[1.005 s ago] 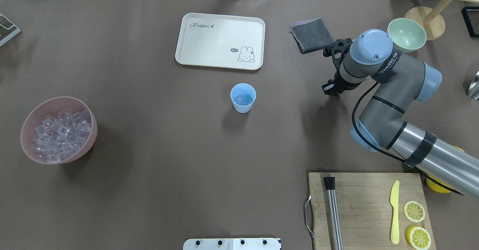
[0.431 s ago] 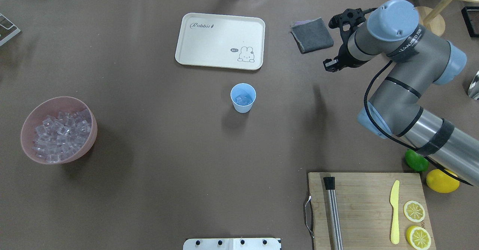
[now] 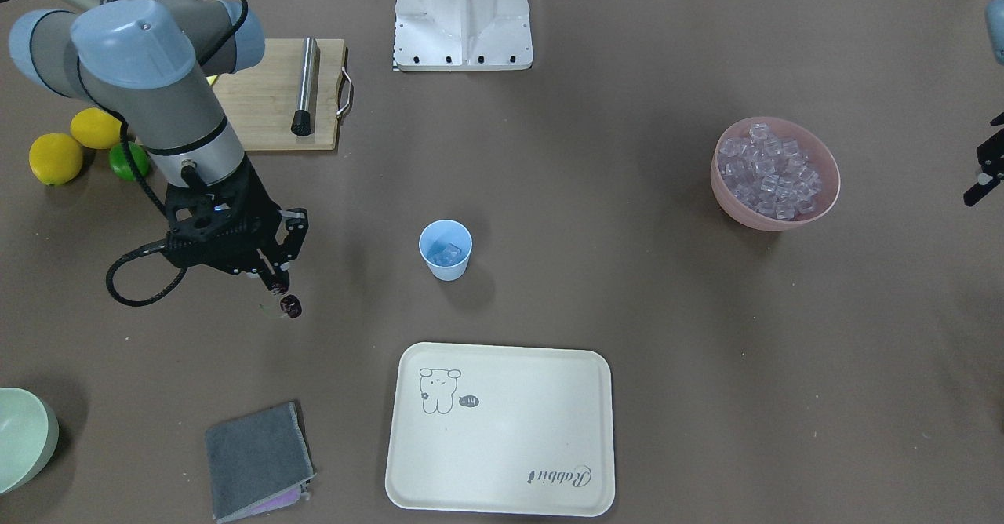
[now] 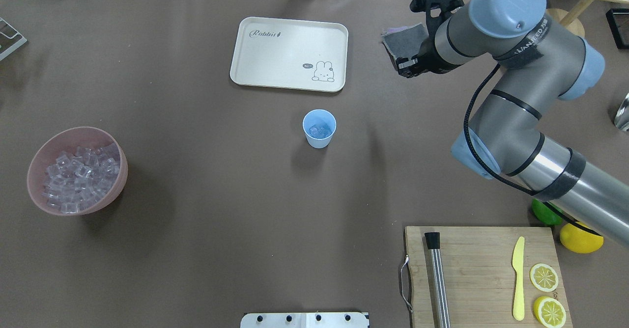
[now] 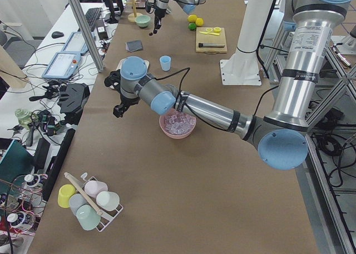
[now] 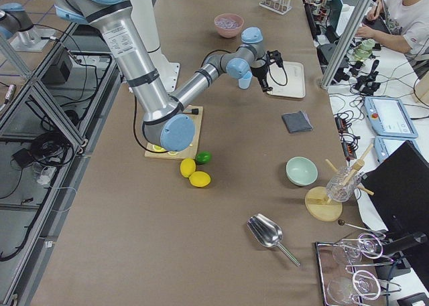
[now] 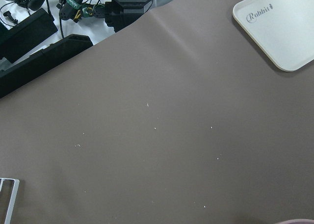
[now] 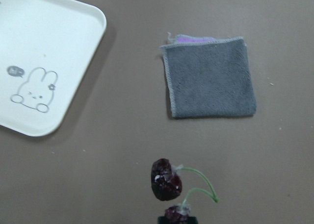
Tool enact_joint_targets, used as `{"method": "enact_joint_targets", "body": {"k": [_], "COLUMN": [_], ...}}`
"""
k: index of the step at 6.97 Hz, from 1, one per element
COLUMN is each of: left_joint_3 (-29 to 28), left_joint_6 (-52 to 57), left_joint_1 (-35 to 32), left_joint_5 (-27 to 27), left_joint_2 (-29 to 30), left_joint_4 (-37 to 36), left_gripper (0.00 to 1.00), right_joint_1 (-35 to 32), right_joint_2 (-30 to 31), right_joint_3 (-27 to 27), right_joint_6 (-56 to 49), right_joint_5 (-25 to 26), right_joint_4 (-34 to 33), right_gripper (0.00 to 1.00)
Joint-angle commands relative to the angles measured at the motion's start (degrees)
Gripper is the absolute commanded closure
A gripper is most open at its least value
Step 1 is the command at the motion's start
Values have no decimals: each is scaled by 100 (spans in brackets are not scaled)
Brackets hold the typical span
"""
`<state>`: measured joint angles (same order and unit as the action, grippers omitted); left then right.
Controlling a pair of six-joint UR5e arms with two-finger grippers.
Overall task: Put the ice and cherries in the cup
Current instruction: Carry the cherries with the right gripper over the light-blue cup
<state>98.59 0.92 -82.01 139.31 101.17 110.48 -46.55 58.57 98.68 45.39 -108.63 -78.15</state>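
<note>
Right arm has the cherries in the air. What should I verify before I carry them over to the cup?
1. Hold on the cherries: ok, they hang from the tips of the right tool, clear of the table.
2. Firmness of that hold: cannot tell, the contact point is cut off in the wrist view.
3. The cup upright with its mouth open: ok.
4. The ice in it: ok, a few cubes at the bottom, room above.
5. Path from tool to cup: ok, only bare table between.
6. The left tool out of the way: ok, beyond the pink bowl.
</note>
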Motion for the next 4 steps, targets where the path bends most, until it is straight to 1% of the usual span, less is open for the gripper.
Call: {"method": "enact_joint_targets", "body": {"k": [1, 2, 3, 4], "left_joint_3": [-15, -24, -24, -41], "left_joint_6": [-4, -4, -4, -4], "left_joint_1": [1, 1, 10, 10], "left_joint_5": [-9, -9, -9, -9], "left_joint_2": [34, 34, 43, 52], "left_joint_4": [0, 0, 0, 0], "left_gripper": [2, 2, 2, 2], "right_joint_1": [416, 671, 847, 997], "right_joint_2": [-416, -556, -688, -689], "right_joint_3": [-25, -94, -130, -139], "right_joint_6": [293, 608, 646, 638], "right_joint_5": [-44, 17, 78, 140], "right_joint_4": [53, 54, 54, 54], "right_gripper": [100, 100, 100, 100]}}
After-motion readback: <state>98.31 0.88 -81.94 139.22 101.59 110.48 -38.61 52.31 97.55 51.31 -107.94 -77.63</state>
